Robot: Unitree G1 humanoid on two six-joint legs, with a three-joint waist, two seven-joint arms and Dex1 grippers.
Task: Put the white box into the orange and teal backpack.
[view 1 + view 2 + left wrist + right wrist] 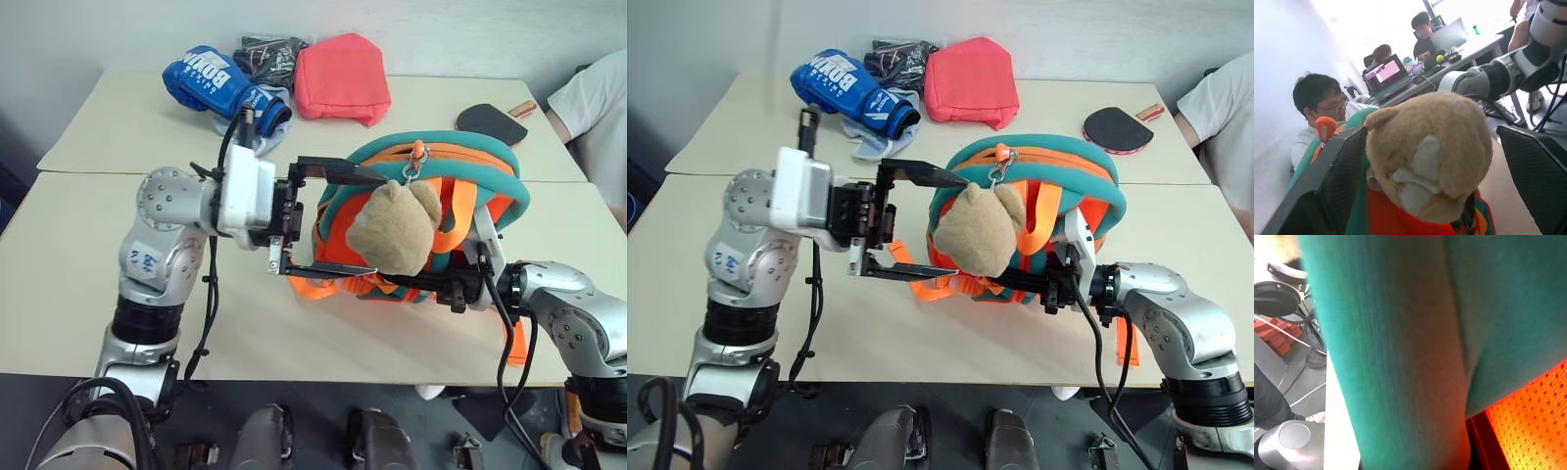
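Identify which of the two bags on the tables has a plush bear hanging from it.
The orange and teal backpack, standing between the robot's arms on the near table. A tan bear hangs from its zip. The coral-red pouch on the far table is plain.

The orange and teal backpack (431, 220) stands propped up near the front edge of the counter (88, 274), its face tilted toward the camera. Thick teal trim (446, 147) arches over the top, with an orange band and zipper line just inside it; an orange zipper pull (418, 152) hangs at the crown. A tan plush bear (392, 230) dangles over the front panel, covering much of it. Orange straps (323, 287) spill out at the base onto the counter, and one strap runs down the front beside the bear. The white box cannot be made out in any view.
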